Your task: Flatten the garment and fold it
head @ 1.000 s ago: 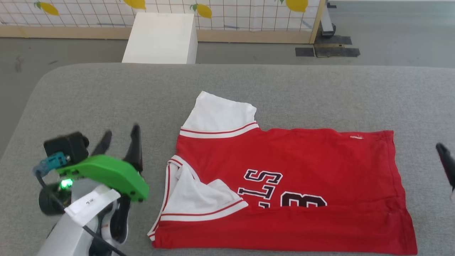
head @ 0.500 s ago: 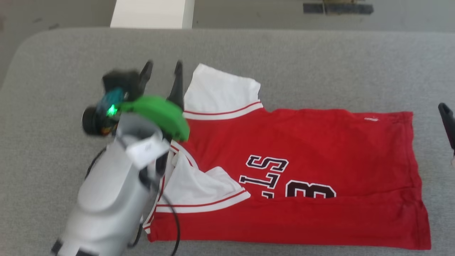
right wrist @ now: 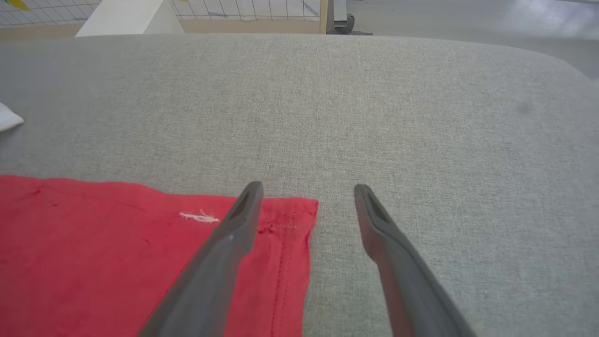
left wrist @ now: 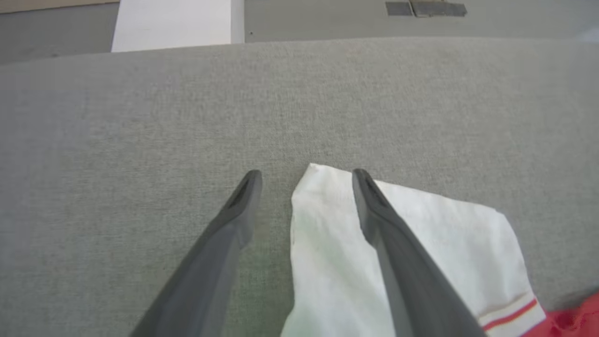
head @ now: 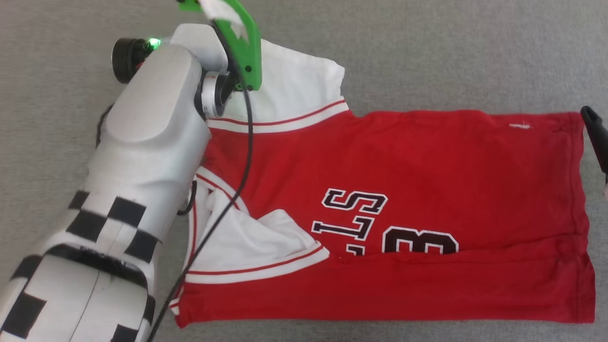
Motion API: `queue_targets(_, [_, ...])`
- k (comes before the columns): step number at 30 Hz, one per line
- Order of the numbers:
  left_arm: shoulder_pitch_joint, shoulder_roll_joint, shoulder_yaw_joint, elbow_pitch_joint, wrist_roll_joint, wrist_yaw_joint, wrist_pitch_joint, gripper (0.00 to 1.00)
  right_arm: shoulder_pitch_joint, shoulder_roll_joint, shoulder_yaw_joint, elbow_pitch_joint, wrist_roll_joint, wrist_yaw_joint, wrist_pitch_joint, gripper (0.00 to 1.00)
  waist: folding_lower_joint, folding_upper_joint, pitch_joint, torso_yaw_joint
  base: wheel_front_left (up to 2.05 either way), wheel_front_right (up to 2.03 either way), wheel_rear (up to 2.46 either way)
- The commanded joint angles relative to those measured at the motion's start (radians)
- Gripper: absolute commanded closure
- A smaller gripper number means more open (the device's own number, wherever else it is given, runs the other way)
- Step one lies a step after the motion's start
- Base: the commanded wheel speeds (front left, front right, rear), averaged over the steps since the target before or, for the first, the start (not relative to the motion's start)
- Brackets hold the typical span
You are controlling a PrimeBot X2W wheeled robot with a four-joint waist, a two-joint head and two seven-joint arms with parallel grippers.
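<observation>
The garment (head: 403, 166) is a red jersey lying flat on the grey padded surface, collar to the left and hem to the right. Its near long edge is folded up over the black lettering (head: 354, 218). My left arm (head: 152, 123) reaches across the collar end to the far white sleeve (left wrist: 327, 262). There my left gripper (left wrist: 306, 175) is open, its jaws on either side of the sleeve's far corner. My right gripper (right wrist: 309, 189) is open too, one finger over the red hem corner (right wrist: 285, 220), the other over bare surface. One dark finger (head: 596, 137) shows at the hem.
The grey padded surface (head: 427, 57) extends well past the garment on the far side. Beyond its far edge stand a white box (left wrist: 173, 23), dark floor mats (left wrist: 426, 8) and a grid-patterned fence (right wrist: 243, 9).
My left arm has swung from the near left across the collar end to the far white sleeve. The head camera has tipped down and closer. The right gripper stays by the hem.
</observation>
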Motion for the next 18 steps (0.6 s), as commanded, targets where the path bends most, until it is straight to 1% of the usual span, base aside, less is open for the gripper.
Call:
queue_targets(1, [-0.026,-0.003,-0.017,0.034,0.001,0.008,0.065,0.0,-0.015,-0.007,-0.001,-0.005,0.01,-0.002,-0.009,0.0,-0.0002,-0.0001,0.048,-0.041,0.0,0.0,0.0])
queue_targets(4, [-0.048,-0.003,-0.043,0.087,0.004,0.024,0.193,0.0,-0.015,-0.011,-0.005,-0.006,0.016,-0.002,-0.018,0.0,-0.0002,-0.0001,0.059,-0.052,0.0,0.0,0.0])
queue_targets(8, [-0.036,-0.012,-0.058,0.118,-0.011,0.045,0.318,0.0,-0.011,-0.011,-0.011,-0.006,0.021,-0.002,-0.028,0.0,-0.0002,-0.0001,0.066,-0.055,0.0,0.0,0.0])
queue_targets(9, [-0.029,-0.013,-0.058,0.118,-0.016,0.047,0.332,0.31,-0.011,-0.011,-0.012,-0.006,0.022,-0.002,-0.029,0.0,-0.0002,-0.0001,0.068,-0.055,0.0,0.0,0.0])
queue_targets(10, [-0.019,-0.015,-0.058,0.115,-0.024,0.042,0.347,0.89,-0.012,-0.011,-0.012,-0.005,0.024,-0.002,-0.029,0.0,-0.0002,-0.0001,0.069,-0.055,0.0,0.0,0.0])
queue_targets(11, [-0.01,-0.015,-0.056,0.108,-0.031,0.038,0.353,1.0,-0.013,-0.01,-0.013,-0.005,0.025,-0.002,-0.03,0.0,-0.0002,-0.0001,0.069,-0.054,0.0,0.0,0.0])
queue_targets(15, [0.011,-0.013,-0.04,0.066,-0.05,0.03,0.319,1.0,-0.011,-0.016,-0.02,-0.006,0.019,-0.002,-0.028,0.0,-0.0002,-0.0001,0.064,-0.041,0.0,0.0,0.0])
queue_targets(18, [0.016,-0.008,-0.018,0.02,-0.066,0.021,0.272,1.0,-0.011,-0.025,-0.019,-0.016,0.011,-0.002,-0.01,0.0,-0.0002,-0.0001,0.053,-0.029,0.0,0.0,0.0])
